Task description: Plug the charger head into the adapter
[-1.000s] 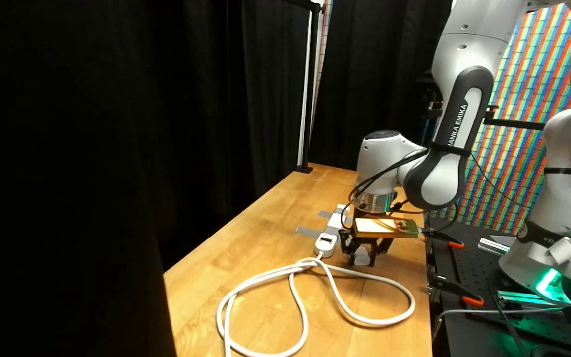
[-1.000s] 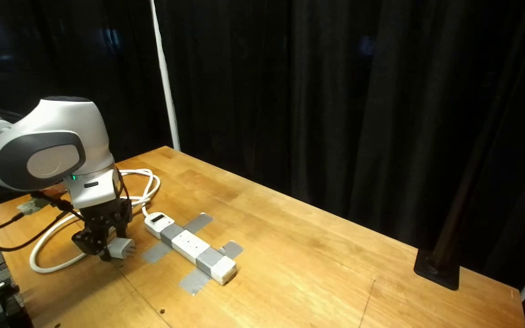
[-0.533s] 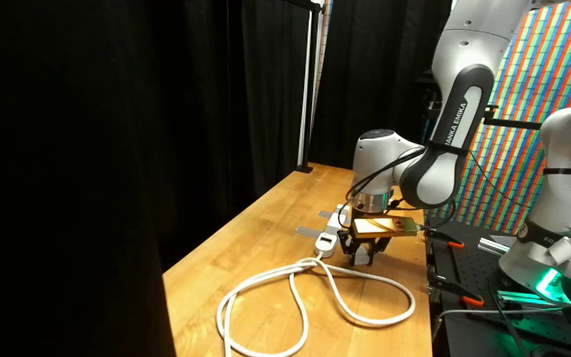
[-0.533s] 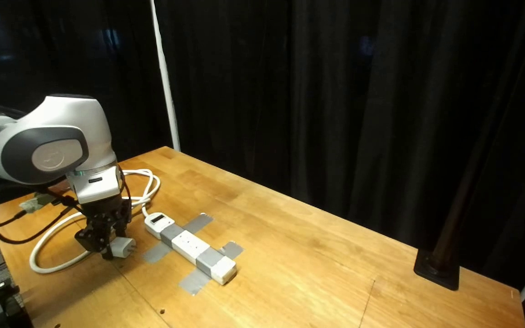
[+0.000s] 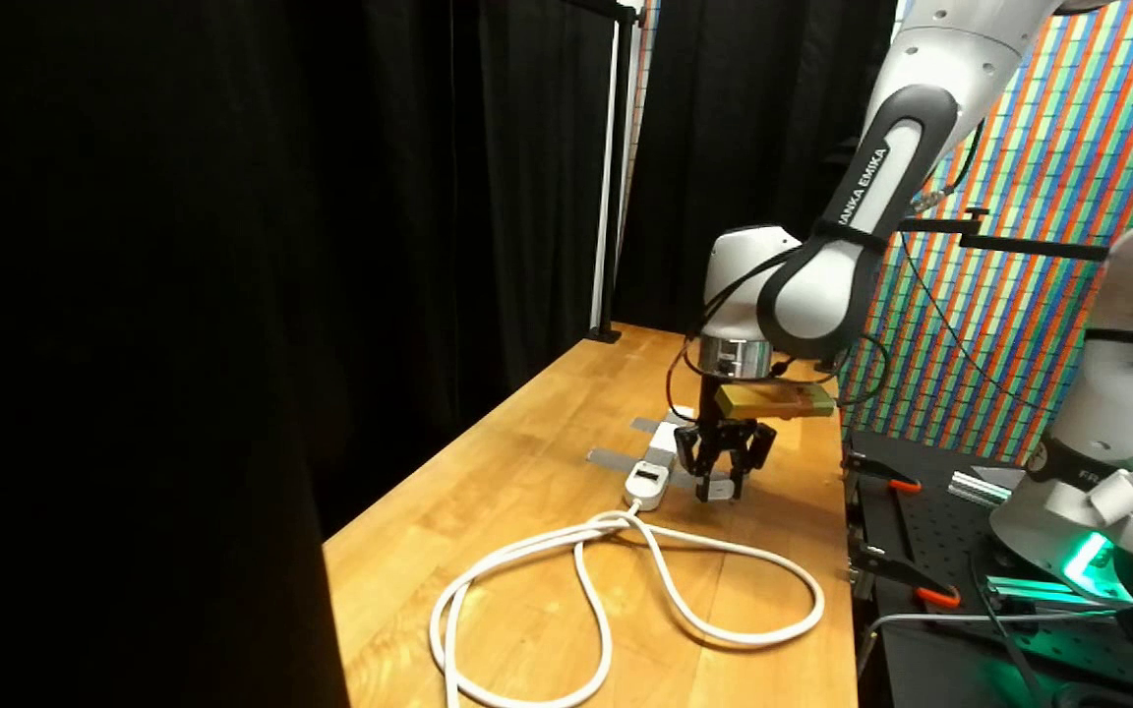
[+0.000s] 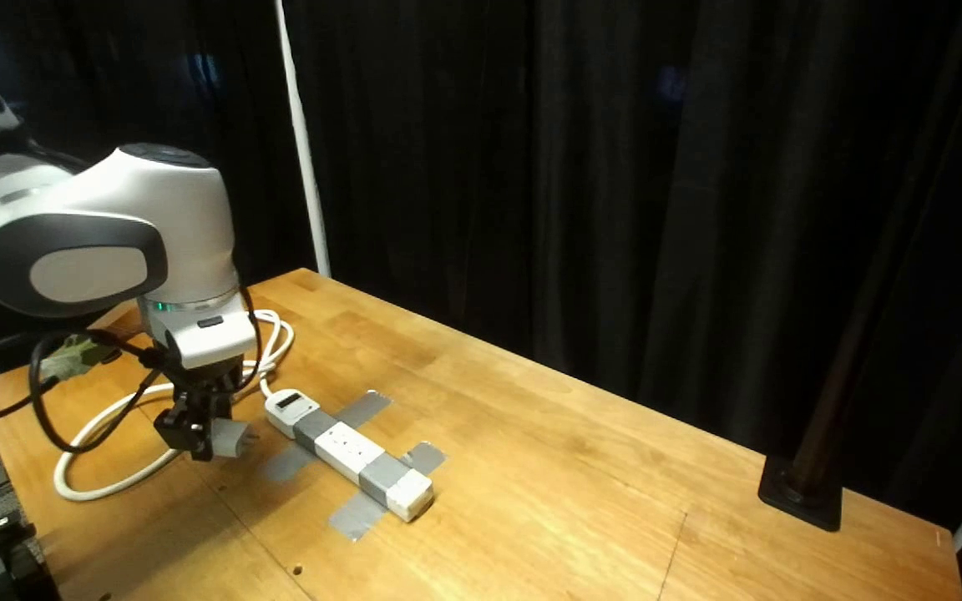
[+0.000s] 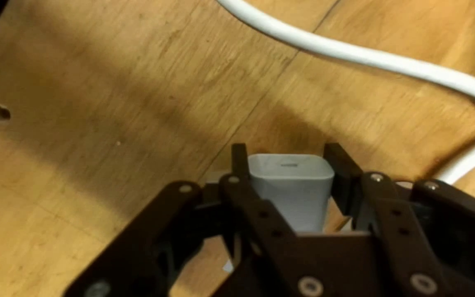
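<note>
My gripper [image 7: 286,153] is shut on the white charger head [image 7: 291,202] and holds it by its sides above the table. The charger's face with a small slot shows between the fingers in the wrist view. In an exterior view the charger head [image 6: 231,437] sticks out of the fingers, its metal prongs pointing sideways toward the strip. It also shows in the fingertips in an exterior view [image 5: 721,490]. The white adapter strip [image 6: 350,448] lies apart on the table, beside the gripper, sockets up. It also shows partly behind the gripper in an exterior view [image 5: 646,485].
Grey tape [image 6: 357,514] holds the strip to the wooden table [image 6: 531,517]. The strip's thick white cable [image 5: 606,629] [image 7: 365,53] lies in loops on the table and passes near the gripper. A black post base [image 6: 802,492] stands at a corner. Black clamps [image 5: 881,472] line one edge.
My gripper has risen from the table with the charger head in it. In an exterior view the arm has moved up and a little to the right. The strip has not moved.
</note>
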Controlling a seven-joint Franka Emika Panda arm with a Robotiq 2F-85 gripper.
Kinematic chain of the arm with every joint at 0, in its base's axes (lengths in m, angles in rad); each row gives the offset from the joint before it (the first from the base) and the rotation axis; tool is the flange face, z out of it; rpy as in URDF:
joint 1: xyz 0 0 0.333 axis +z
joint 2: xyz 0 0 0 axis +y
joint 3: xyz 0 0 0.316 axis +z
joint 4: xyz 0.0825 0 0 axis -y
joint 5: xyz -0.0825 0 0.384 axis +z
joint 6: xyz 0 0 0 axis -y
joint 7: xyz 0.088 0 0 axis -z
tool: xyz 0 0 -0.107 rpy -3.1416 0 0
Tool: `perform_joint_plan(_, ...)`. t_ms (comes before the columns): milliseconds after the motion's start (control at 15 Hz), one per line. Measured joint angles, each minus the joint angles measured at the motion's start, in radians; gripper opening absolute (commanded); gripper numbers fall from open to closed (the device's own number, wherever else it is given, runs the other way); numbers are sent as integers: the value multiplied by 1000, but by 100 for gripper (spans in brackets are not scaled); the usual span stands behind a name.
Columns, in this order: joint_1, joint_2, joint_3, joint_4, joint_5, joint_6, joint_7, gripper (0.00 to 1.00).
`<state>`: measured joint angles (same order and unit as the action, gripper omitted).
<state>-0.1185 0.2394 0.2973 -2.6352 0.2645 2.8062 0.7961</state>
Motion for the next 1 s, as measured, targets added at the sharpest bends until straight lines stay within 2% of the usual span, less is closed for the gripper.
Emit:
perform_joint_plan(200, -221, -37, 163, 41, 130, -111, -223, 23)
perform_joint_plan(333, -314, -48, 187, 85, 205, -219, -367, 23)
perform_joint_plan(400, -317, -51, 149, 108, 242, -282, -435, 23)
perform_joint_plan(533, -267, -53, 6, 159, 275, -420, -536, 23)
perform_joint_plan(733, -219, -35, -158, 231, 275, -596, -610, 23)
perform_joint_plan(1000, -189, 29, -273, 338, 276, -809, -671, 23)
